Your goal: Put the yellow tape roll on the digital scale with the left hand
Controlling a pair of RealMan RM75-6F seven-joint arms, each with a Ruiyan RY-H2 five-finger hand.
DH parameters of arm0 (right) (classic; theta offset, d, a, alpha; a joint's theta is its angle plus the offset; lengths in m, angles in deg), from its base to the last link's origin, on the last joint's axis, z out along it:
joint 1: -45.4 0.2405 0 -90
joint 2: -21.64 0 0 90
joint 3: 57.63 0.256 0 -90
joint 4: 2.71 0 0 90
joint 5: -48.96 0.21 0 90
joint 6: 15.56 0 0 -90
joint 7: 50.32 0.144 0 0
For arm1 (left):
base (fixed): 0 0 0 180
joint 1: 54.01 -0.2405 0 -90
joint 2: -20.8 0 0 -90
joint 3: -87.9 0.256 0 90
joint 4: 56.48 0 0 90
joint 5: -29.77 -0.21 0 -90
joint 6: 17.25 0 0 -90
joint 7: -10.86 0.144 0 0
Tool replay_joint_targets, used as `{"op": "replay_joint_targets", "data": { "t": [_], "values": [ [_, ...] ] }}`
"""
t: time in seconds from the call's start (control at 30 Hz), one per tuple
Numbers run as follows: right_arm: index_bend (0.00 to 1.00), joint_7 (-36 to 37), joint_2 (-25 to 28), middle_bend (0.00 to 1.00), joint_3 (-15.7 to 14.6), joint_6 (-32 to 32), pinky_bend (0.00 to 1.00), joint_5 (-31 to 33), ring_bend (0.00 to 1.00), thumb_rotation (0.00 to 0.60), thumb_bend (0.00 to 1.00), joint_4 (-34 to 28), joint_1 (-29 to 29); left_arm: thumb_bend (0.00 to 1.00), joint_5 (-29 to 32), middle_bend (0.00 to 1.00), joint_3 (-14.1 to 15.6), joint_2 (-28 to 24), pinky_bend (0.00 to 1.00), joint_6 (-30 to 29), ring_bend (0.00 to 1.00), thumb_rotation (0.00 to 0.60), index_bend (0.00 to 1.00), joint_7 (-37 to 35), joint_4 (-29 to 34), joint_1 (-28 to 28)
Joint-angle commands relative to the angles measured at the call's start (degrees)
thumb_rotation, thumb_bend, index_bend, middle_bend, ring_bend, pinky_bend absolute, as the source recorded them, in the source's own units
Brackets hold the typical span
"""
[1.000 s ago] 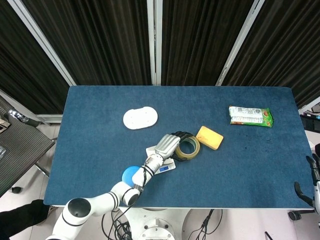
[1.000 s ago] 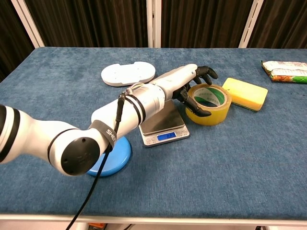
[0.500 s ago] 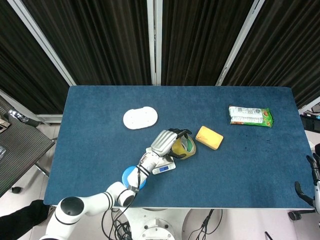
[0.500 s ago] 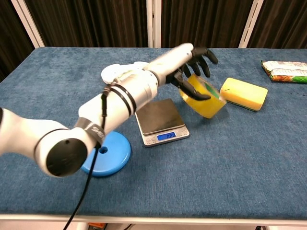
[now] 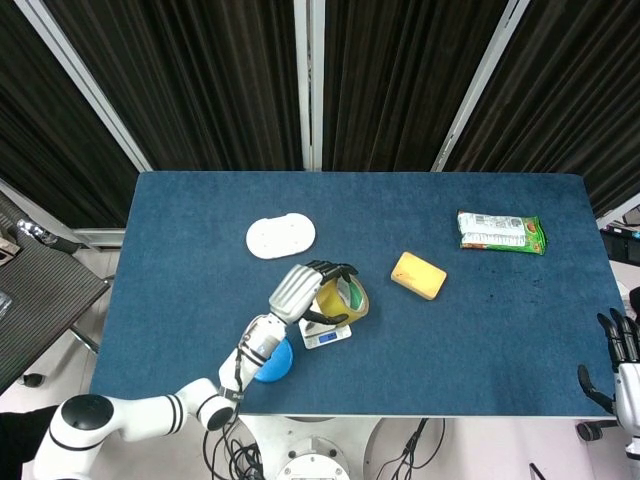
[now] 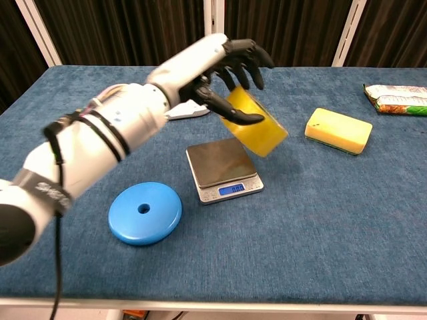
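The left hand (image 6: 223,70) grips the yellow tape roll (image 6: 254,126), thumb over the outer wall and the other fingers at the rim. The roll is tilted and held in the air, clear of the worktop (image 6: 347,220), above the far right part of the digital scale (image 6: 222,169). In the head view the same left hand (image 5: 303,290) and tape roll (image 5: 343,299) overlap the scale (image 5: 326,337), of which only the display end shows. The scale's steel platform is bare in the chest view, its blue display facing the near edge.

A blue disc (image 6: 145,212) with a central hole lies flat on the worktop, left of the scale and apart from it. A white oval tray (image 5: 281,236) lies farther back; in the chest view the forearm hides most of it. A yellow sponge (image 6: 338,131) lies right of the scale, well apart. A green snack packet (image 5: 500,231) lies near the far right corner.

The right hand (image 5: 622,352) shows only at the lower right margin of the head view, beyond the worktop edge, fingers apart and holding nothing.
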State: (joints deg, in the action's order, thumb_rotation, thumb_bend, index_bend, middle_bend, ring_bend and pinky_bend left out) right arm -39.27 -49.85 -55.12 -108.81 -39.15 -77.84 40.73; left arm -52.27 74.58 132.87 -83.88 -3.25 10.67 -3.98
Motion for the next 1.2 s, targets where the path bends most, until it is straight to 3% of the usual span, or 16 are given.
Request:
{"op": "replay_joint_targets", "data": {
  "t": [0.03,0.33,0.53,0.93,1.2],
  "values": [
    [0.0,-0.4,0.0,0.0,0.0,-0.2,0.0,-0.2,0.0,0.6,0.31,-0.3,0.0,0.21,0.1,0.37,0.6,-0.5,0.5,-0.2,0.39,0.6,0.29,0.5,0.4,-1.0],
    [0.0,-0.3,0.0,0.0,-0.1,0.3,0.0,0.4,0.0,0.6,0.31,0.0,-0.2,0.21,2.0,0.37,0.8,3.2,0.5,1.7,0.39,0.6,0.29,-3.6,-4.4,-2.1],
    [0.0,0.4,-0.1,0.0,0.1,1.0,0.0,0.9,0.0,0.6,0.31,0.8,0.0,0.21,0.8,0.37,2.6,4.6,0.5,2.3,0.39,0.6,0.29,-4.9,-8.1,-2.8],
    [0.0,0.4,-0.7,0.0,0.0,1.8,0.0,0.9,0.0,0.6,0.31,1.7,0.4,0.21,-2.1,0.38,6.1,3.9,0.5,0.5,0.4,0.6,0.3,-5.7,-10.6,-5.7],
    [0.0,-0.1,-0.6,0.0,0.0,1.8,0.0,0.8,0.0,0.6,0.31,1.2,0.5,0.21,-4.0,0.38,6.8,3.1,0.49,-1.1,0.4,0.6,0.31,-6.4,-12.2,-6.6]
  ]
}}
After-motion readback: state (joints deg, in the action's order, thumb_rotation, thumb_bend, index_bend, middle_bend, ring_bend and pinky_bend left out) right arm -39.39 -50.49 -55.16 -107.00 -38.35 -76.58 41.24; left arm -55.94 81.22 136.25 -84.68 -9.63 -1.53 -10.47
